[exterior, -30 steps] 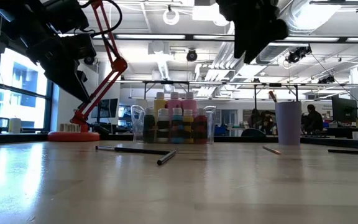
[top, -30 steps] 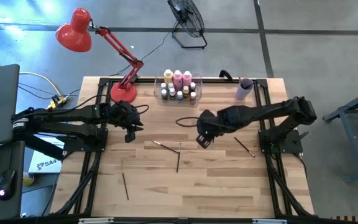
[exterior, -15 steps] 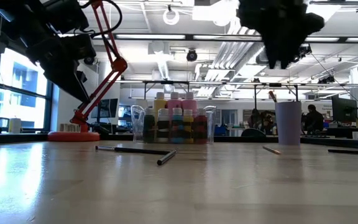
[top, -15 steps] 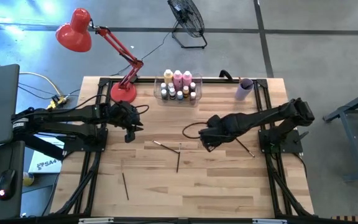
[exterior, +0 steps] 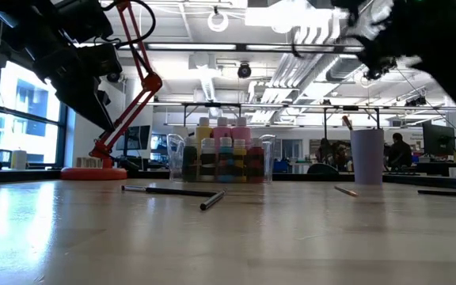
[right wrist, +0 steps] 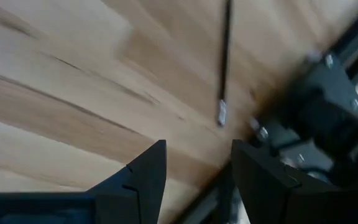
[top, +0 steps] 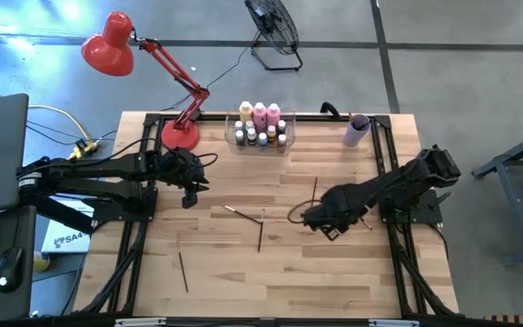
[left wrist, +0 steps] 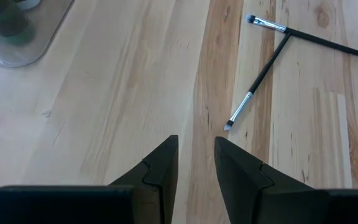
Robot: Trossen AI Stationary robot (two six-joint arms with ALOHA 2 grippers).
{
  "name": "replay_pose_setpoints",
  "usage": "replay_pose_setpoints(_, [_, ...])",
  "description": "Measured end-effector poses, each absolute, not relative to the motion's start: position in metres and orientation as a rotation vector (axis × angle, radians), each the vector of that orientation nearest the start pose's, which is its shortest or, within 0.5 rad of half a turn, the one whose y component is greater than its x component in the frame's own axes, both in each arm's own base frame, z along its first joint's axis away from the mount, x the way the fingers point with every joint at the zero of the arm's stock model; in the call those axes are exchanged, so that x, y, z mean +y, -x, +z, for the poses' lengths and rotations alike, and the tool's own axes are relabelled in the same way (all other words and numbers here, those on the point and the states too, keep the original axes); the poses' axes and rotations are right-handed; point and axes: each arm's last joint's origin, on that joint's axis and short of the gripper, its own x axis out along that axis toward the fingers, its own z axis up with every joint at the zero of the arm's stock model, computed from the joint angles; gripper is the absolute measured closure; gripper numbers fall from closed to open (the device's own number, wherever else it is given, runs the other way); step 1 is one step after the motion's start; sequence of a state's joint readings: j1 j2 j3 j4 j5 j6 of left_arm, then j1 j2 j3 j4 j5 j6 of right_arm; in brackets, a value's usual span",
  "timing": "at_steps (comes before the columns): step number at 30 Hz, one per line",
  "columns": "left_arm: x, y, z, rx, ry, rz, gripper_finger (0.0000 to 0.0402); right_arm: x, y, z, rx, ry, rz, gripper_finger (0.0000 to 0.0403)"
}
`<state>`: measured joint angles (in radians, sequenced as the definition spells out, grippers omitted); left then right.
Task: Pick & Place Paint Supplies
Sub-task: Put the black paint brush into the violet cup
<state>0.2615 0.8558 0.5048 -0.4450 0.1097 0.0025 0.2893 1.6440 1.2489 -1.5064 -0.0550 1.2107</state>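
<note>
A clear bin (top: 261, 127) at the table's far edge holds the pink and yellow-orange paint bottles (exterior: 222, 131) and tiny white-capped bottles (top: 260, 138). Two paintbrushes (top: 261, 232) lie crossed at mid-table, also in the left wrist view (left wrist: 263, 62). Another brush (top: 182, 271) lies near the front left, and one more (top: 314, 189) right of centre. My right gripper (top: 328, 229) hovers open, pointing steeply down, beside a brush (right wrist: 224, 62) lying next to the right frame rail. My left gripper (top: 189, 195) waits open at the left, above bare wood (left wrist: 196, 146).
A red desk lamp (top: 180, 134) stands at the far left corner. A lilac cup (top: 357, 130) stands at the far right. Black frame rails (top: 390, 182) run along both table sides. A dark cable loop (top: 296, 216) hangs by my right gripper.
My right gripper has swung from mid-table toward the table's right and near edges and tipped to point more steeply down, staying open. Its move has uncovered a brush right of centre. My left arm has kept still.
</note>
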Motion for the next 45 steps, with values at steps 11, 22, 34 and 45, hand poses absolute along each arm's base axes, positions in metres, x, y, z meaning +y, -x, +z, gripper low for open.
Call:
replay_pose_setpoints(11, [0.04,-0.16,0.206,0.782,0.145,0.142,0.03,0.073,-0.21,0.172,2.044,-0.664,-0.772,0.0289])
replay_pose_setpoints(22, [0.04,-0.16,0.206,0.782,0.145,0.142,0.03,0.068,-0.204,0.164,1.888,-0.49,-0.72,0.0351])
replay_pose_setpoints(34, [0.04,-0.164,0.21,0.73,0.137,0.139,0.03,0.05,-0.152,0.194,1.403,-0.748,-0.724,0.0399])
replay_pose_setpoints(45, [0.04,-0.164,0.21,0.731,0.137,0.14,0.03,0.053,-0.123,0.17,1.38,-0.894,-0.661,0.0399])
